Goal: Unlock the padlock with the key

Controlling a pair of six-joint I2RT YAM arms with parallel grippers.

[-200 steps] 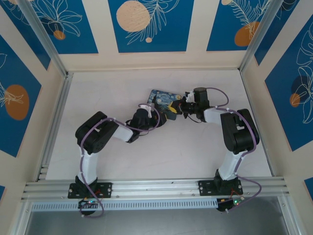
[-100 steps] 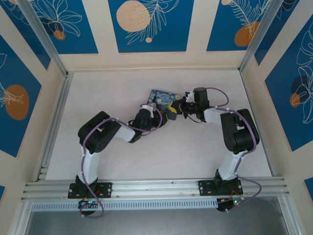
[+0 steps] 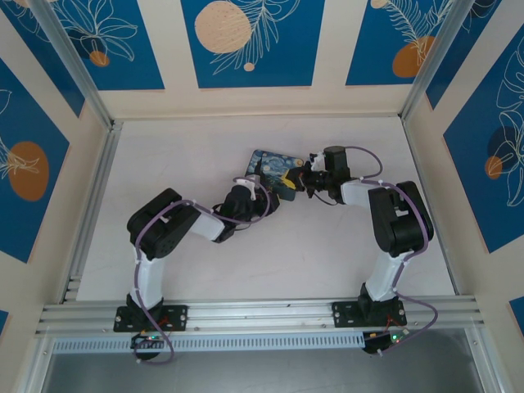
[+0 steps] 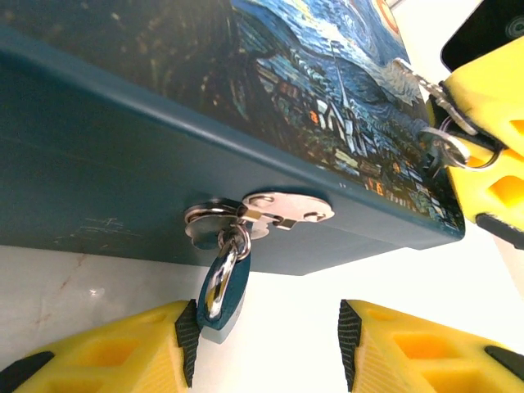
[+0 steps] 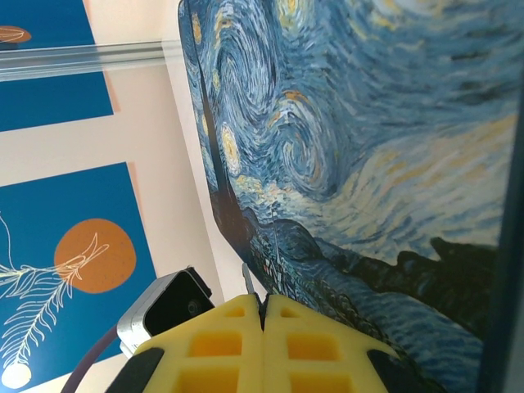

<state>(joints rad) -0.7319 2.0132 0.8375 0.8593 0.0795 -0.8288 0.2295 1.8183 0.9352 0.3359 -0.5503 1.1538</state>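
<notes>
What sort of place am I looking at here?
Probably a robot test cell in a lab: a left arm and right arm bolted to an aluminium rail, a white table, and enclosing wall panels printed with blue-and-orange leaf patterns.

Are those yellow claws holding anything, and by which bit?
The right gripper pinches the key by its head end, tip poking out. The left gripper holds nothing; the padlock hangs between its open jaws.

Black-and-white arms (image 3: 150, 274), looped purplish cables (image 3: 368, 155), yellow fingers (image 4: 434, 348) with seemingly black rubber pads (image 4: 350, 344).
</notes>
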